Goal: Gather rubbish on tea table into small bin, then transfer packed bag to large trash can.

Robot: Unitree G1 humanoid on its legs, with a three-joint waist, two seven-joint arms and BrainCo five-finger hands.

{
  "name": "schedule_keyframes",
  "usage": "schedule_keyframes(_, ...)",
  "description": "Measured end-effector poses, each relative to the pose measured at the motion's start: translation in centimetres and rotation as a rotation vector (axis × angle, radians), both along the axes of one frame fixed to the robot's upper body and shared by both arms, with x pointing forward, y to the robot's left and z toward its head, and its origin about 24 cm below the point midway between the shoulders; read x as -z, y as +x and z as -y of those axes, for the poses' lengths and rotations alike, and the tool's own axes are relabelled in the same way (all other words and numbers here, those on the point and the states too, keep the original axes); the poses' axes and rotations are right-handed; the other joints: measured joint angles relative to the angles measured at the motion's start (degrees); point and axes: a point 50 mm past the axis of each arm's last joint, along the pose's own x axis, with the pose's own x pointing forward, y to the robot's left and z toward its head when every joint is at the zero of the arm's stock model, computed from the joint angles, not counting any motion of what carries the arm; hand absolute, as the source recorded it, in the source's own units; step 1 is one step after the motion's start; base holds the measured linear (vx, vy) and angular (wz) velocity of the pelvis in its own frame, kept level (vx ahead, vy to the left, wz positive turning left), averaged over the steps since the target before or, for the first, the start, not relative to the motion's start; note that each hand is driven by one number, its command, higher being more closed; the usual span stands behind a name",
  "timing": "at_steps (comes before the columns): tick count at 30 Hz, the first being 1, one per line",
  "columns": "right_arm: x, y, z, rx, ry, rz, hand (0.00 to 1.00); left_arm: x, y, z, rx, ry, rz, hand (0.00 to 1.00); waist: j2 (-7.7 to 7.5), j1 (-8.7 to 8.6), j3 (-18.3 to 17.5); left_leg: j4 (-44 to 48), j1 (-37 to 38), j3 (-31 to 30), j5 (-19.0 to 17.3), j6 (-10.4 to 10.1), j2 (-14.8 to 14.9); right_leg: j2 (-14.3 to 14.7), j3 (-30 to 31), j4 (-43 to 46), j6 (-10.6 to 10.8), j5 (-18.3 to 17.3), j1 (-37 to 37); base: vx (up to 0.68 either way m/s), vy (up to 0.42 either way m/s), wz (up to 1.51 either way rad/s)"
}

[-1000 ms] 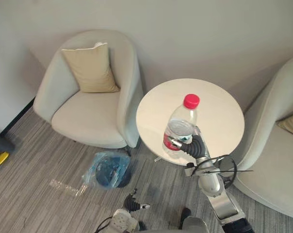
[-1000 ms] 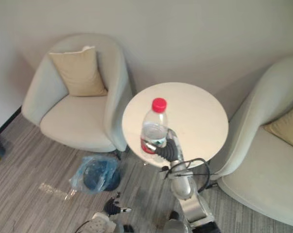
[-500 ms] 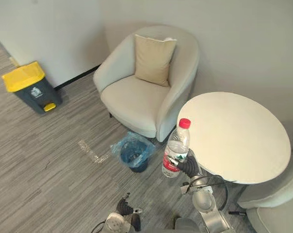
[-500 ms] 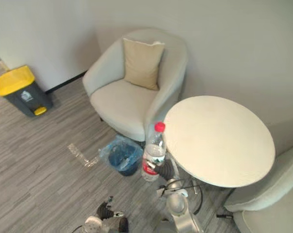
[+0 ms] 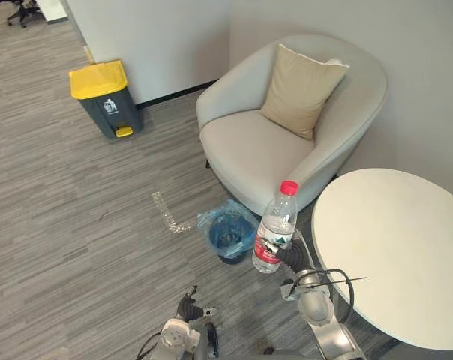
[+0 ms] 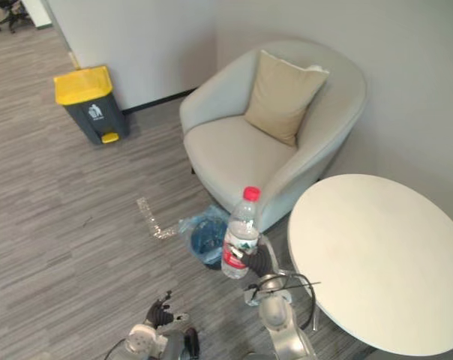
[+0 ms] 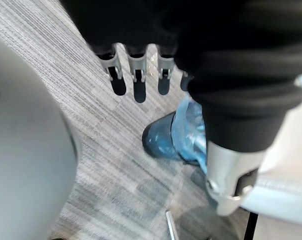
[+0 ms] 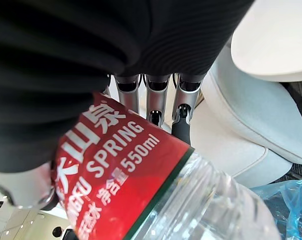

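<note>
A clear plastic water bottle (image 5: 276, 229) with a red cap and red label (image 8: 118, 167) stands upright in my right hand (image 5: 292, 256), whose fingers (image 8: 152, 97) curl round its lower part. The bottle hangs over the floor, just left of the round white tea table (image 5: 395, 255) and right of the small bin (image 5: 228, 234), which is lined with a blue bag. The large grey trash can (image 5: 106, 97) with a yellow lid stands by the far wall. My left hand (image 5: 187, 307) hangs well above the floor, its fingers (image 7: 136, 80) straight and holding nothing; the small bin (image 7: 173, 134) lies beyond them.
A light grey armchair (image 5: 245, 154) with a beige cushion (image 5: 301, 90) stands behind the small bin, close to the table. A strip of clear plastic (image 5: 169, 214) lies on the grey carpet to the left of the bin.
The camera has swung left, bringing the yellow-lidded can into view. My right hand has carried the bottle off the table's edge to over the floor beside the small bin.
</note>
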Motion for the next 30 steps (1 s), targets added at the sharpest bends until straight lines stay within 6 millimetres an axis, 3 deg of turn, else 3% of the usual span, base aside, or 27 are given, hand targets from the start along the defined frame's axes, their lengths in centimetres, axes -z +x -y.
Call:
schedule_keyframes(3,0.6,0.2,-0.4,0.002,0.011,-0.024,1.00,0.1,-0.2,-0.2,-0.001,0.006,-0.008,0.00,-0.08,0.27,0.0,-3.4,1.6,1.0,-0.1,0.3,0.0,-0.1,1.9,2.3,0.3,-0.4,-2.2,-0.02,-0.004,-0.32)
schedule_keyframes(5,1.0,0.1,-0.5,0.003,0.016,-0.042,1.00,0.0,-0.1,-0.6,-0.003,0.016,-0.005,0.00,-1.33,0.47,0.9,-5.5,3.6,2.4,-1.8,0.4,-1.9,-2.2,4.2,8.0,1.2,-4.8,-4.9,-0.04,0.041,-0.40)
schedule_keyframes(7,1.6,-0.2,-0.3,0.005,0.004,-0.074,1.00,0.1,-0.2,-0.9,0.006,0.029,-0.010,0.00,-2.47,0.10,1.3,-8.0,6.7,3.2,-2.6,0.1,-4.0,-4.1,5.4,13.8,2.3,-7.0,-5.7,0.00,0.064,-0.22)
schedule_keyframes(9,1.6,-0.2,-0.7,-0.009,0.003,-0.079,1.00,0.3,-0.5,-1.2,0.005,0.040,-0.028,0.00,-1.92,-0.33,1.1,-9.6,8.4,3.4,-2.5,0.5,-3.8,-3.9,6.5,22.6,2.3,-5.1,-10.1,0.07,0.094,-0.28)
schedule_keyframes(10,1.7,-0.3,-1.0,-0.024,0.002,-0.084,1.00,0.3,-0.5,-1.4,0.003,0.044,-0.032,0.00,-1.75,-0.49,1.2,-10.4,9.5,3.4,-1.3,2.1,-3.1,-3.4,6.2,27.2,1.1,-4.2,-13.0,0.11,0.115,-0.21)
schedule_keyframes(11,1.9,-0.4,-1.2,-0.033,-0.003,-0.091,1.00,0.4,-0.7,-1.7,-0.003,0.049,-0.038,0.00,-1.51,-0.61,1.2,-10.6,10.0,3.4,-1.2,2.2,-2.7,-2.9,6.2,27.8,0.5,-5.0,-13.8,0.16,0.068,-0.12)
schedule_keyframes(14,2.6,-0.4,-2.3,-0.094,-0.013,-0.124,1.00,0.6,-0.9,-1.8,-0.013,0.054,-0.057,0.00,-1.14,-0.69,1.1,-11.5,12.6,3.2,-1.2,2.1,-0.5,0.2,6.1,22.4,0.0,-6.2,-15.7,0.18,-0.018,0.05)
schedule_keyframes(15,2.7,-0.2,-2.4,-0.100,-0.014,-0.132,1.00,0.6,-1.0,-1.8,-0.012,0.053,-0.058,0.00,-1.04,-0.72,1.0,-11.4,12.6,2.4,-1.0,1.9,0.1,2.1,7.2,16.6,-0.1,-4.2,-16.0,0.23,-0.063,0.35)
schedule_keyframes(17,2.7,-0.3,-2.2,-0.091,-0.013,-0.132,1.00,0.6,-1.0,-2.0,-0.011,0.058,-0.062,0.00,-2.91,-0.92,0.4,-11.3,12.5,-0.1,-1.3,1.4,-2.1,1.6,9.0,9.3,-1.4,6.0,-16.3,0.19,-0.082,0.63)
schedule_keyframes(19,3.2,-0.6,-0.9,-0.077,-0.052,-0.158,1.00,0.9,-1.3,-1.0,-0.018,0.031,-0.081,0.00,0.49,-0.73,-0.8,-11.5,12.9,-2.5,-1.8,0.4,-0.9,2.1,7.5,8.6,-1.4,5.7,-14.7,0.25,-0.084,0.49)
schedule_keyframes(22,3.4,-0.8,-0.4,-0.059,-0.041,-0.169,1.00,1.2,-1.8,-0.8,-0.053,0.016,-0.101,0.00,2.55,-0.70,-1.3,-12.7,13.6,-4.3,-2.2,-0.4,0.5,3.3,5.5,5.5,-1.7,5.9,-12.0,0.22,-0.075,0.22)
schedule_keyframes(26,3.7,-1.2,0.1,-0.021,-0.013,-0.184,1.00,1.0,-1.4,-0.8,-0.044,0.018,-0.087,0.00,1.48,-0.83,-0.7,-7.1,11.7,-6.3,-3.2,-2.0,1.5,3.4,2.1,3.9,-1.8,5.8,-8.9,0.07,-0.046,0.47)
schedule_keyframes(30,3.5,-0.9,0.4,-0.002,0.004,-0.174,1.00,0.5,-0.5,-0.8,-0.036,0.019,-0.050,0.00,0.73,0.01,0.3,6.7,5.3,-4.7,-3.4,-2.6,1.8,2.0,1.0,1.0,-2.2,5.6,-5.4,0.01,0.016,0.22)
